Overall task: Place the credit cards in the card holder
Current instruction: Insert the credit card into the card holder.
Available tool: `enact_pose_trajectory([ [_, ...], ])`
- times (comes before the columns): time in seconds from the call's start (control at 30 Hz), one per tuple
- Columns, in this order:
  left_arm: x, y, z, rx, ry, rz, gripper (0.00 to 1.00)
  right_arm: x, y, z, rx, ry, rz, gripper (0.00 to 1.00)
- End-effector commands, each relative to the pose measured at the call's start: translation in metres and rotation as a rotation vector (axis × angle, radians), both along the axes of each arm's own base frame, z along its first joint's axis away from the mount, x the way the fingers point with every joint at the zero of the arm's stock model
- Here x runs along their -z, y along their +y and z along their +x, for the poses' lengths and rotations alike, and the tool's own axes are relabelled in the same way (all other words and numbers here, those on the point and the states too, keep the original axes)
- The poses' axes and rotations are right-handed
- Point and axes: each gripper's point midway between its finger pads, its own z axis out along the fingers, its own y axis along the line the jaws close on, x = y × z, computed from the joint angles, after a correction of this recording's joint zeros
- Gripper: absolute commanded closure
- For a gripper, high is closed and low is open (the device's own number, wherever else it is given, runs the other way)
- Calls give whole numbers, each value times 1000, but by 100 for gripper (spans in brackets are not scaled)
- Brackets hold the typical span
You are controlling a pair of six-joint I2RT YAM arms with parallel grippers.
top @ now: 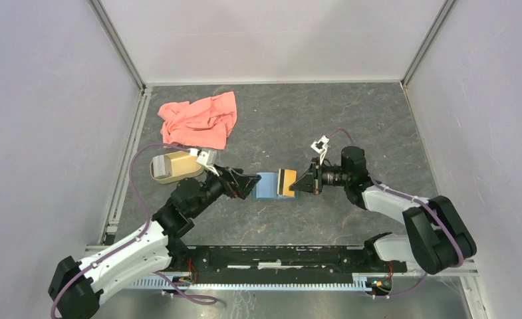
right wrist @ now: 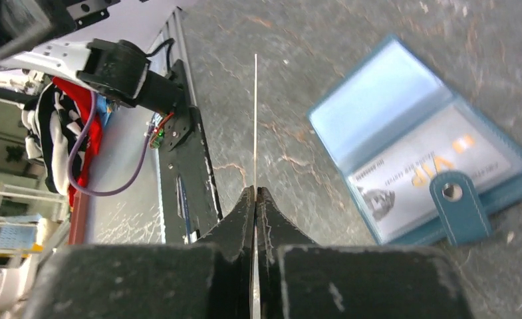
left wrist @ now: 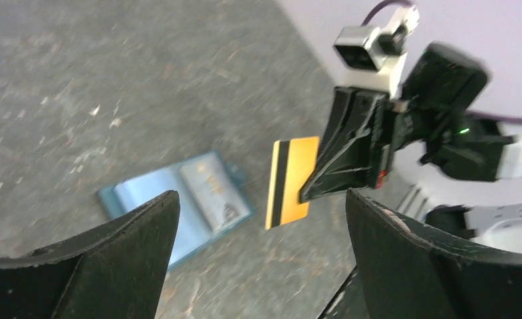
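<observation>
Surface: grey mottled tabletop (top: 351,126), walled 3 sides.
R gripper (top: 299,181): clamps gold striped plastic card (top: 286,182) near open flat teal wallet (top: 268,188).
L gripper (top: 255,185): fingers apart.

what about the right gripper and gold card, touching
Touching: the right wrist view shows the right gripper clamped on the edge-on gold card.

Low at centre, right gripper (right wrist: 255,196), jaws pressed together on a credit card (right wrist: 255,119) seen edge-on, a thin pale line running straight up the frame. To the right, lying open on the mottled grey table (right wrist: 298,40), the teal card holder (right wrist: 378,113), lighter blue inside. In its lower clear pocket, a pale card (right wrist: 431,174) with gold "VIP" lettering; snap tab (right wrist: 453,207) overlapping that card's lower edge. At upper left, a black arm joint (right wrist: 122,63) and a purple cable (right wrist: 105,194).
</observation>
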Motion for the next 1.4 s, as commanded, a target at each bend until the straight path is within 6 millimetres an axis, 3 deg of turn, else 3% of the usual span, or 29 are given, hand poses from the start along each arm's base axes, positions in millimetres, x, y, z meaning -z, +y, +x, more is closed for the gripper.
enact_pose_trajectory([
  [0.0, 65, 11, 6, -36, 145, 230, 1, 24, -1, 14, 108, 142, -37, 100],
  [0.37, 119, 7, 30, -103, 280, 335, 7, 51, 10, 40, 184, 380, -44, 100],
  [0.67, 136, 1, 42, -89, 346, 305, 25, 81, 7, 55, 248, 457, -147, 100],
  [0.8, 142, -2, 45, -78, 363, 305, 28, 92, 4, 58, 271, 476, -188, 100],
  [1.1, 162, -5, 49, -81, 426, 347, 37, 101, 5, 55, 265, 525, -197, 100],
  [1.37, 182, -2, 41, -65, 488, 402, 50, 99, 13, 52, 227, 542, -181, 100],
])
